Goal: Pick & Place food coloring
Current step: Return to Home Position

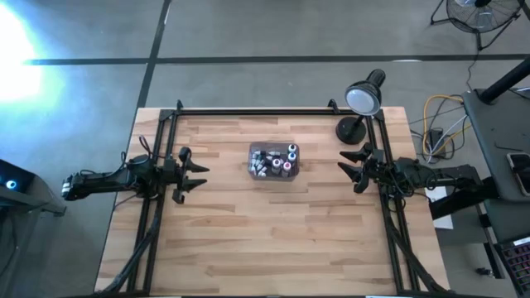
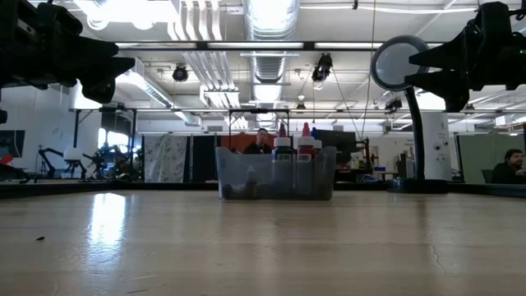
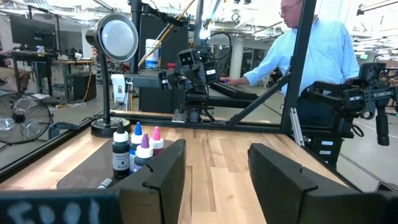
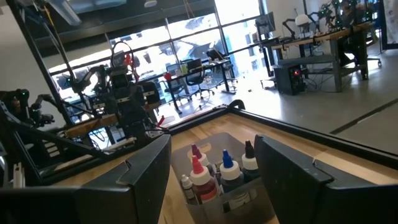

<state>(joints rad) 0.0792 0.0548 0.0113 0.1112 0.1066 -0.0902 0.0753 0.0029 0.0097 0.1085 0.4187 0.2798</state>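
High view looks straight down; low view looks level across the table [image 2: 263, 247]. Both wrist views face the centre tray [image 4: 242, 199].

A hard white glare comes off the floor [image 1: 16, 50] in the upper left of my high view. The table [image 1: 248, 240] is evenly lit, with only faint shadows. In the low view the ceiling lights [image 2: 271, 12] blow out along the top edge and lay a pale streak on the table at lower left; both upper corners are black silhouette. The lamp [image 3: 118, 37] shows bright at the left wrist view's upper left. Daylight through the windows [image 4: 205, 37] washes out the right wrist view's top.
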